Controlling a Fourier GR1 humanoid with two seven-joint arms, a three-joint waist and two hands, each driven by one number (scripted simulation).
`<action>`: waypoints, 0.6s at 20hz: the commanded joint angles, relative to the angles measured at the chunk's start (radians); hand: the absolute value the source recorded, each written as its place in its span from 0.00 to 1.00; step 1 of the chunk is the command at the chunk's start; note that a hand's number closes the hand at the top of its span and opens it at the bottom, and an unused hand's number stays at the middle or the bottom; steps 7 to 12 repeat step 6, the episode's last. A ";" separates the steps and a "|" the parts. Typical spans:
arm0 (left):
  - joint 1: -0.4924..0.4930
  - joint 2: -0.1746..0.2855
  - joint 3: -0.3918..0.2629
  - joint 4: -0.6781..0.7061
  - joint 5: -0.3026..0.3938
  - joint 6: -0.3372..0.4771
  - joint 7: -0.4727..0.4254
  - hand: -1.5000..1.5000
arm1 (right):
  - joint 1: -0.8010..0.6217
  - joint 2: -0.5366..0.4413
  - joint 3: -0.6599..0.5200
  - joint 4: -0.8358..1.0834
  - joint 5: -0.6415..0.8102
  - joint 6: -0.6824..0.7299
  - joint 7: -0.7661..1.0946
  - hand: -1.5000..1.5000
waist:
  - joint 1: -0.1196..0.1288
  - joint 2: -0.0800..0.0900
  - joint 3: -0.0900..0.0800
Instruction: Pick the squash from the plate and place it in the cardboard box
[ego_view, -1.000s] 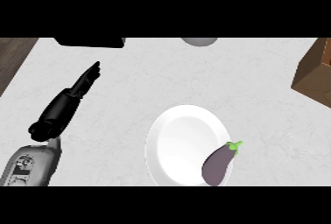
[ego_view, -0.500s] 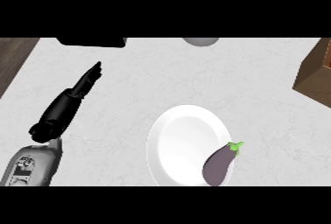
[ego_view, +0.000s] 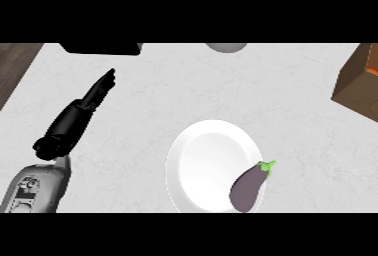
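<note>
Looking down on a pale counter (ego_view: 221, 85). Finding a purple eggplant (ego_view: 247, 189) lying on the right side of the white plate (ego_view: 203, 165), green stem pointing up and right, well apart from the cardboard box (ego_view: 358, 82) at the right edge. Seeing the left hand (ego_view: 77, 112) well left of the plate, fingers stretched straight and close together, holding nothing. Noting a dark block (ego_view: 100, 48) and a grey round thing (ego_view: 225, 47) at the far edge.
</note>
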 joint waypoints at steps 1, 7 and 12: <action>0.003 0.020 0.017 0.010 0.011 -0.019 -0.025 0.50 | -0.026 -0.066 -0.151 0.095 -0.144 0.080 0.092 0.00 | 0.007 0.009 -0.001; -0.033 -0.016 -0.006 -0.005 -0.018 0.020 0.005 0.50 | 0.015 -0.099 -0.208 0.095 -0.206 0.046 0.151 0.00 | 0.016 0.012 0.001; -0.033 -0.016 -0.006 -0.005 -0.018 0.020 0.005 0.50 | 0.015 -0.099 -0.208 0.095 -0.206 0.046 0.151 0.00 | 0.016 0.012 0.001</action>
